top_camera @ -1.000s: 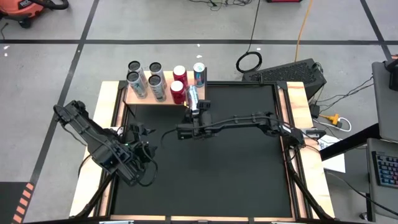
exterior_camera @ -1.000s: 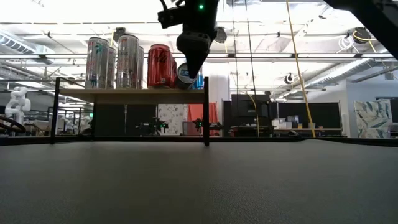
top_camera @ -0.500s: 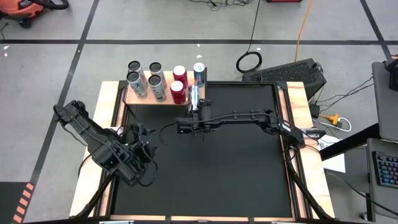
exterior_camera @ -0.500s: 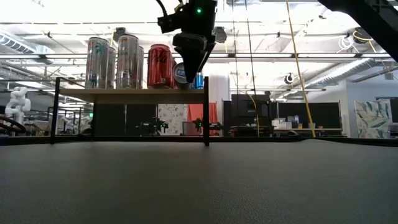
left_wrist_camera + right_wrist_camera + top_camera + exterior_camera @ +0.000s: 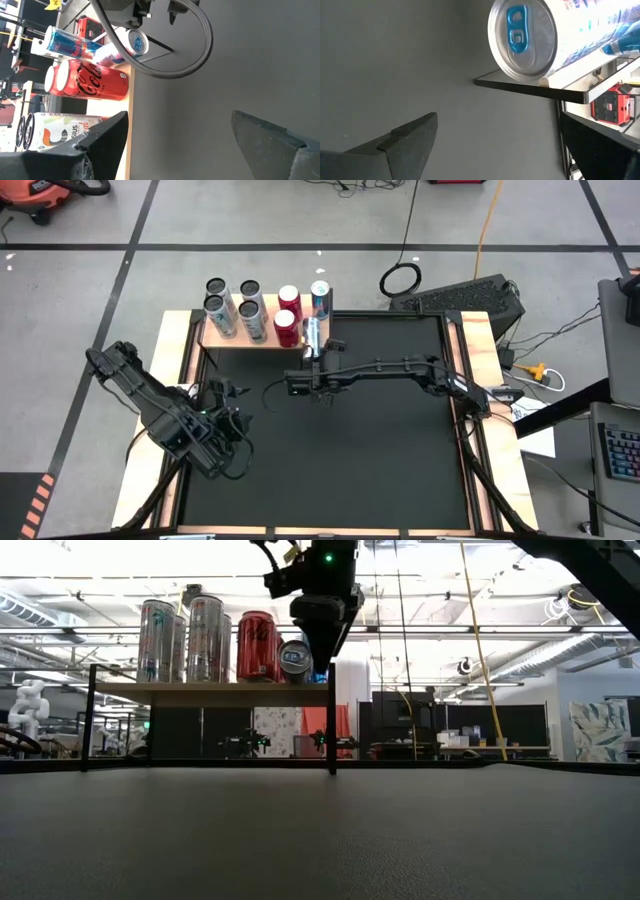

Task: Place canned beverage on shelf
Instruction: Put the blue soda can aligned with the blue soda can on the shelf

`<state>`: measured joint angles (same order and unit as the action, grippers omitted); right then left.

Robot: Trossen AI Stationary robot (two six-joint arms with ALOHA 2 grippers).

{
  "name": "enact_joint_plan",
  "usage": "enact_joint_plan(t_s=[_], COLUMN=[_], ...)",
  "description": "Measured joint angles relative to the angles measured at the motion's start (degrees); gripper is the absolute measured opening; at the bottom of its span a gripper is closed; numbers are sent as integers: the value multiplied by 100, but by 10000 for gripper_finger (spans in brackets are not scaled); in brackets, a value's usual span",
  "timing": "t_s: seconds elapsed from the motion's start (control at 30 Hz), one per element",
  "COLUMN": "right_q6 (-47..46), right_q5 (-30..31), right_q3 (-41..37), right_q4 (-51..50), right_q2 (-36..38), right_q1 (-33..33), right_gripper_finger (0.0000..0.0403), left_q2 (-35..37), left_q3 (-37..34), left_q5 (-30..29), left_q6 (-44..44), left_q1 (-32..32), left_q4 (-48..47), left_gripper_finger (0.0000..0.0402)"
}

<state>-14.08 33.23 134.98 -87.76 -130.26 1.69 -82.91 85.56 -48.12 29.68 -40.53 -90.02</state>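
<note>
The shelf point(image 5: 228, 340) stands at the table's far left, its wooden top on thin dark legs point(image 5: 331, 730). Several silver cans point(image 5: 232, 305), two red cans point(image 5: 288, 312) and a blue can point(image 5: 320, 298) stand upright on it. One white-and-blue can point(image 5: 310, 335) lies on its side at the shelf's near right corner, its top point(image 5: 522, 37) facing my right gripper point(image 5: 316, 360). That gripper hovers open just in front of the corner, above the mat, touching nothing. My left gripper point(image 5: 228, 392) waits open at the table's left side.
A black mat point(image 5: 380, 450) covers the table, with free room over its middle and right. The left arm point(image 5: 150, 405) sits folded at the left edge. Beyond the right side lie a keyboard point(image 5: 460, 298) and cables.
My right gripper has rolled a little at the wrist and shifted slightly toward the table's right, so the lying can's top now shows beside it in the low view. It has stayed open. The can has kept its place on the shelf.
</note>
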Motion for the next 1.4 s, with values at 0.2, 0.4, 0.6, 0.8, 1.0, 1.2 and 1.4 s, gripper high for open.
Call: enact_joint_plan(t_s=[0.2, 0.4, 0.6, 0.8, 1.0, 1.2, 1.4], right_q6=[-454, -879, -1264, -1657, -2035, -2163, -2153], right_q5=[-1092, -2143, -1902, -1158, -1678, -2362, -1774], right_q3=[0, 0, 0, 4, 2, 2, 2], right_q4=[106, 55, 351, 1218, 2320, 2234, 2067], right_q2=[12, 217, 786, 1079, 1086, 1084, 1060], right_q1=[-93, -228, -389, -558, -712, -803, -830], right_gripper_finger=[400, 400, 400, 400, 400, 400, 400], left_q2=[2, 3, 4, 4, 4, 4, 4], left_q3=[0, 0, -2, -2, -2, -2, -2], left_q5=[2, 33, 89, 162, 274, 635, 736], left_q6=[-1, -1, -12, 0, -1, 1, 3], left_q1=[0, 0, 0, 0, 0, 0, 0], left_q4=[0, 0, 2, 1, 2, 0, 0], left_gripper_finger=[341, 341, 341, 341, 341, 341, 341])
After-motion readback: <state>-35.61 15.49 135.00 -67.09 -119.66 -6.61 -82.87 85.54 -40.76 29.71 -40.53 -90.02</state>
